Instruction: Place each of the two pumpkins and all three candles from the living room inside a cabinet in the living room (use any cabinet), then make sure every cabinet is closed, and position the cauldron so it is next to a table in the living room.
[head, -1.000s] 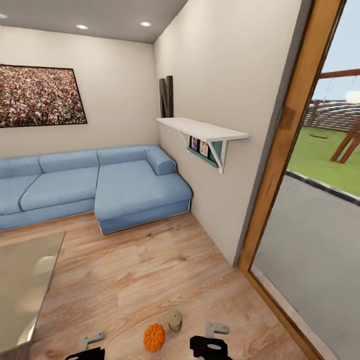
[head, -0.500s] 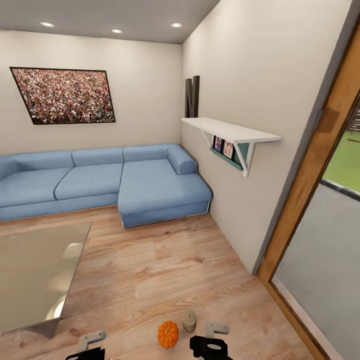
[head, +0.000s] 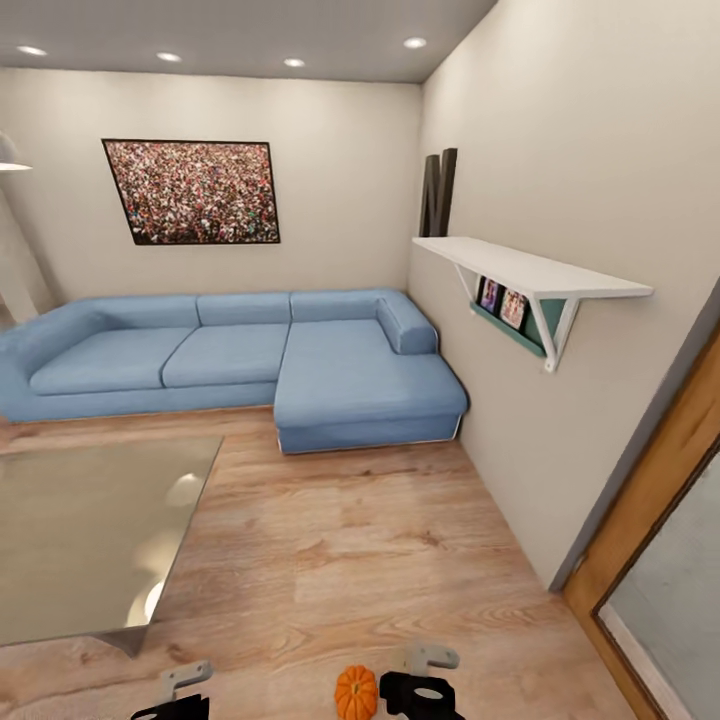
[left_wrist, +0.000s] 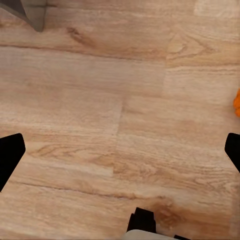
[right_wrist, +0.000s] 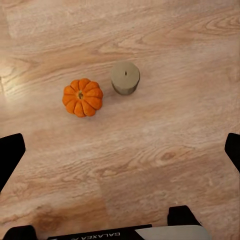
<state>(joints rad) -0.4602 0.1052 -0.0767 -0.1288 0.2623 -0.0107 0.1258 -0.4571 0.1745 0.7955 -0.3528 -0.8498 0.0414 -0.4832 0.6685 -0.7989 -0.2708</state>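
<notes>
Orange pumpkin (right_wrist: 82, 97) rests on the wood floor (head: 360, 540) just beside a grey-beige candle (right_wrist: 124, 77), apart from it; the head view hides this candle behind the right gripper (right_wrist: 120, 150). Both right and left gripper (left_wrist: 120, 150) fingers stand wide apart, empty. Glossy grey coffee table (head: 90, 530) and blue sofa (head: 230, 355) lie beyond.

Your head camera has swung left: the sofa (head: 230, 365) and table (head: 90, 530) now fill more of the view, the glass door has mostly left, and the pumpkin (head: 356, 692) seems nearer the right gripper (head: 420, 690).
</notes>
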